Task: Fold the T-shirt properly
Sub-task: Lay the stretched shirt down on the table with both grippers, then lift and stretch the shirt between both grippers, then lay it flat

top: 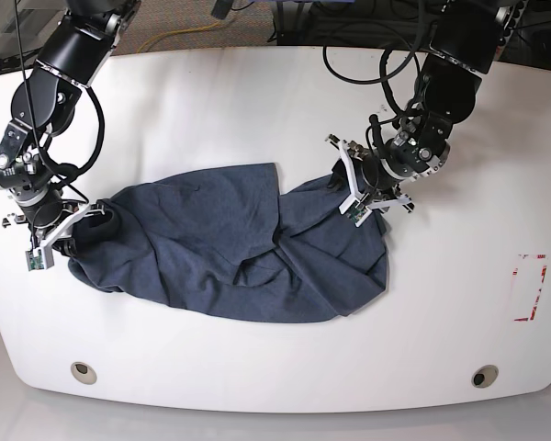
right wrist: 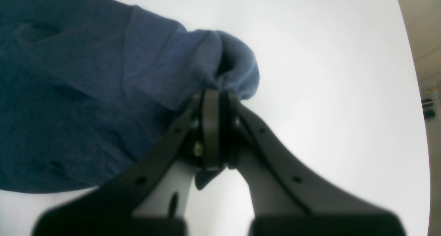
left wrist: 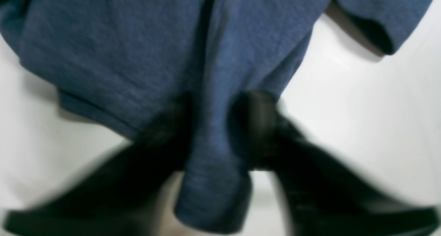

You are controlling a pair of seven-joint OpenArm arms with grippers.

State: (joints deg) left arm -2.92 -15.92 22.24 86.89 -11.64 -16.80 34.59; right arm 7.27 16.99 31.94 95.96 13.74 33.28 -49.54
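The dark navy T-shirt lies crumpled across the middle of the white table. At its left end my right gripper is shut on a bunched edge. In the right wrist view the fingers meet at that gripper, and the T-shirt spreads to the left. My left gripper sits at the cloth's upper right edge. The left wrist view is blurred. It shows a hanging fold of the T-shirt between the two fingers of the left gripper, which are closing on it from both sides.
The white table has a red-marked rectangle near its right edge. Two round holes sit by the front edge. Cables trail over the back, near the left wrist arm.
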